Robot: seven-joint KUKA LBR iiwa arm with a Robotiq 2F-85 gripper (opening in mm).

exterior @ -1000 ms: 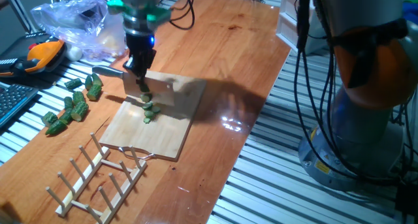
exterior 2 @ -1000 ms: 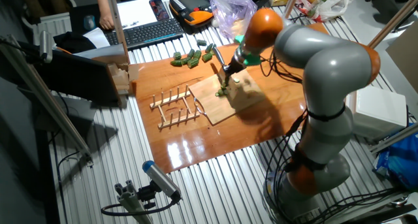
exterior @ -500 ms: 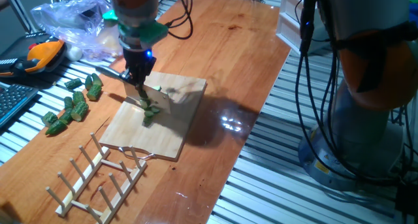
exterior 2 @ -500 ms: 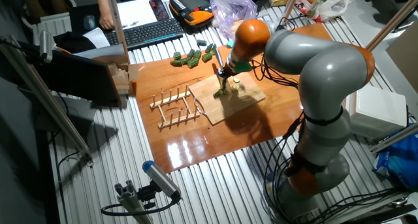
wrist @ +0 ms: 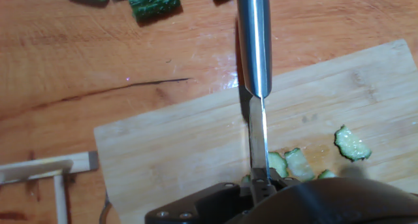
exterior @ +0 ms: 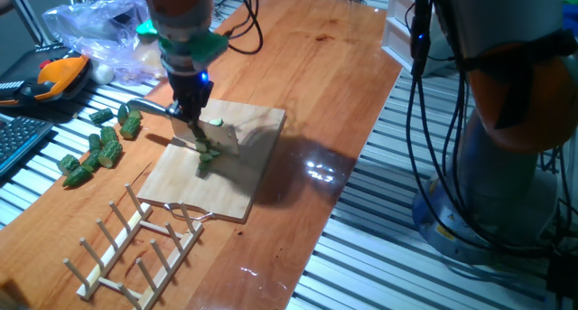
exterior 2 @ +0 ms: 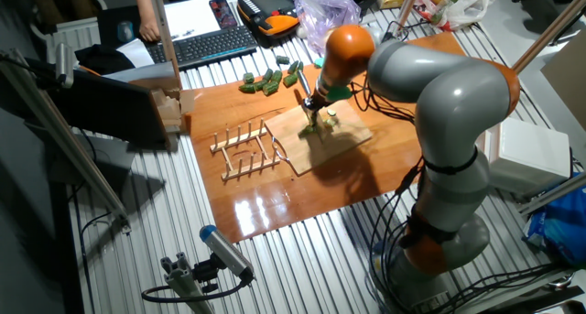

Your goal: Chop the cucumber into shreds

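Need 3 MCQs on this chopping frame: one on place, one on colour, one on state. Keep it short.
1. Where do the cut cucumber slices lie?
A. on the wooden cutting board
B. on the wooden rack
C. in the plastic bag

2. What colour is the skin of the whole cucumber chunks beside the board?
A. yellow
B. dark green
C. red

3. What is the gripper doing?
A. hanging open over the rack
B. gripping a cucumber chunk
C. gripping a knife over the board

Answers:
1 A: the hand view shows pale slices resting on the board near the blade.
2 B: the fixed view shows dark green bumpy chunks on the table, left of the board.
3 C: the hand view shows the metal handle and blade running out from the gripper, across the board.
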